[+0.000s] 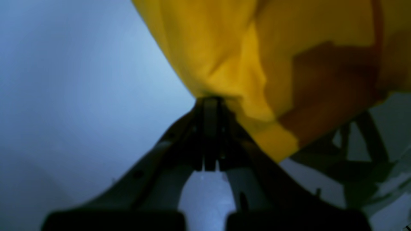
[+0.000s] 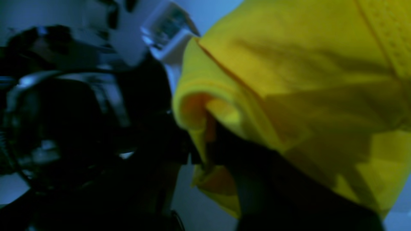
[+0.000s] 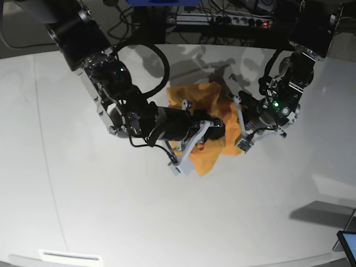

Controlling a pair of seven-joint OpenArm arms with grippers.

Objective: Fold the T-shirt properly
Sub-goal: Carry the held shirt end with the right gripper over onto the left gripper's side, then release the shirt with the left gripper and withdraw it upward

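white tabletop (image 3: pixel 111 211) fills the base view, with cables and a power strip (image 3: pixel 245 21) along the far edge. near the middle lies the t-shirt (image 3: pixel 208 156), orange-yellow and bunched between the two arms, part of it lifted off the table.

left gripper (image 1: pixel 210 99) has its jaws pressed together, pinching a gathered edge of the cloth, which drapes away from the tips. right gripper (image 2: pixel 200 160) is close to pressed together too, nipping a rolled hem; the fingertips are dark and blurred, so how deep the bite goes i cannot tell.

risk, as i judge it: both holds are on thin, bunched edges, so pulling the arms apart could let a hem slip free, or drag several layers together and set a crooked fold. the arms are close, so the wrists could also knock together.
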